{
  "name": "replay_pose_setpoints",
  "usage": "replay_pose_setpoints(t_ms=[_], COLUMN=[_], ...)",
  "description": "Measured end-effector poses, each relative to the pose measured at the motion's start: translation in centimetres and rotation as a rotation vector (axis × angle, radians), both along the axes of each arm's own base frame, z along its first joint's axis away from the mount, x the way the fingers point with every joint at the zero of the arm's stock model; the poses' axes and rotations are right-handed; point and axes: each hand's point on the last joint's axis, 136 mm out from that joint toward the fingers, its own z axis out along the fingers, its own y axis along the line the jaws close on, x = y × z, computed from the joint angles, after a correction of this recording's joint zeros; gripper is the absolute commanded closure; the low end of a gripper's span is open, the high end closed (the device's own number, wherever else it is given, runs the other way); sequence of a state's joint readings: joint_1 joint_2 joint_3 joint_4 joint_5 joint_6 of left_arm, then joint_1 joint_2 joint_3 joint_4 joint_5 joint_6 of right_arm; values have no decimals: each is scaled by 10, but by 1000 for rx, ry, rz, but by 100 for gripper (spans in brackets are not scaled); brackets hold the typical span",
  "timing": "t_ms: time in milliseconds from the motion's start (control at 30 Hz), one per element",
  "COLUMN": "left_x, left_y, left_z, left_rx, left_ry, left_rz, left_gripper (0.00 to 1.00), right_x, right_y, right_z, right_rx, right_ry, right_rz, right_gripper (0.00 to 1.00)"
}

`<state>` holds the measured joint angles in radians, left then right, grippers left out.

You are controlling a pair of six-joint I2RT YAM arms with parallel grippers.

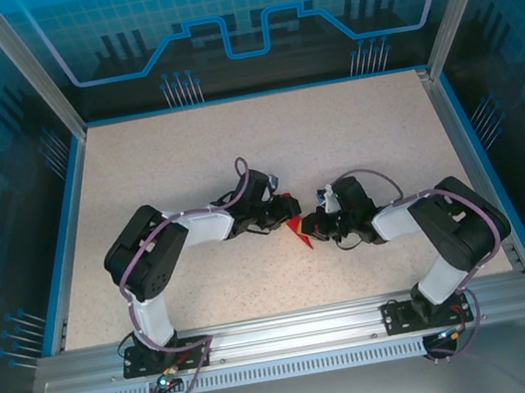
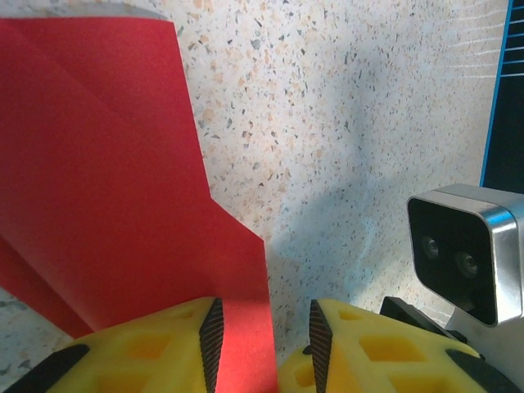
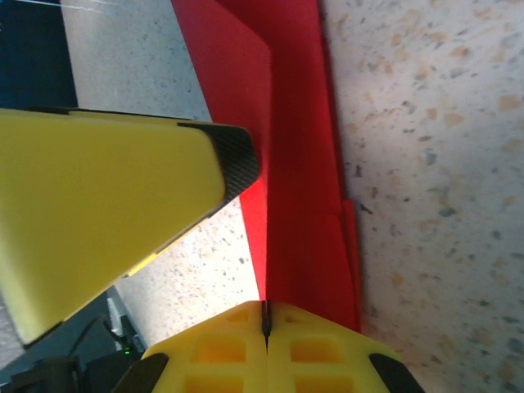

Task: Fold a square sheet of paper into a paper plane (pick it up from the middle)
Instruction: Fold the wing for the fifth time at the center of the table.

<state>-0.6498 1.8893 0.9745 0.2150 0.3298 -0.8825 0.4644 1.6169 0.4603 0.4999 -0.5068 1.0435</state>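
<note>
Yellow fingers of the right gripper (image 3: 264,323) are pressed fully together, clamping the near edge of the red paper (image 3: 303,164) along a raised fold. From that clamp the paper runs away in overlapping layers above the speckled table (image 3: 426,123).

On the left gripper (image 2: 264,340) the fingers stand apart. A corner of the paper lies in the gap, against the left pad (image 2: 211,336), and bare table shows beside the right pad, so nothing is gripped. One left finger (image 3: 123,205) sits just beside the fold in the right wrist view.

From above, both grippers meet at mid-table with the paper showing between them as a small red wedge (image 1: 298,233).

Step in hand, as judged: an intermediate fold, with one side held and the other free. The next move probably calls for the left gripper to close on its flap, or press it along the crease, while the right clamp keeps the paper from sliding.

Hard to make out:
- The paper's full outline is covered by both grippers from above.
- The number of folds cannot be counted.
- Whether the paper touches the table is unclear.
</note>
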Motion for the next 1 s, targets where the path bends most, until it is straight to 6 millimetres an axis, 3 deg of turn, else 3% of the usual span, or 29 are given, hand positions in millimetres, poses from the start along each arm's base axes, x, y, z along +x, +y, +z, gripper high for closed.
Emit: replay_pose_setpoints(t_ms=[367, 633, 733, 900, 1000], left_x=[1, 3, 2, -2, 0], left_y=[1, -1, -2, 0, -1], left_z=[0, 3, 15, 54, 64], left_rx=[0, -7, -26, -81, -102], left_ry=[0, -22, -42, -132, -164], left_rz=[3, -19, -28, -39, -40], left_gripper=[60, 56, 54, 52, 52], right_x=[0, -1, 0, 3, 6], right_y=[1, 0, -1, 0, 0], right_z=[-16, -17, -15, -14, -13], right_rx=[42, 75, 91, 137, 166], right_ry=[76, 79, 89, 117, 133], right_rz=[-51, -82, -92, -111, -129], right_gripper=[97, 98, 98, 98, 97])
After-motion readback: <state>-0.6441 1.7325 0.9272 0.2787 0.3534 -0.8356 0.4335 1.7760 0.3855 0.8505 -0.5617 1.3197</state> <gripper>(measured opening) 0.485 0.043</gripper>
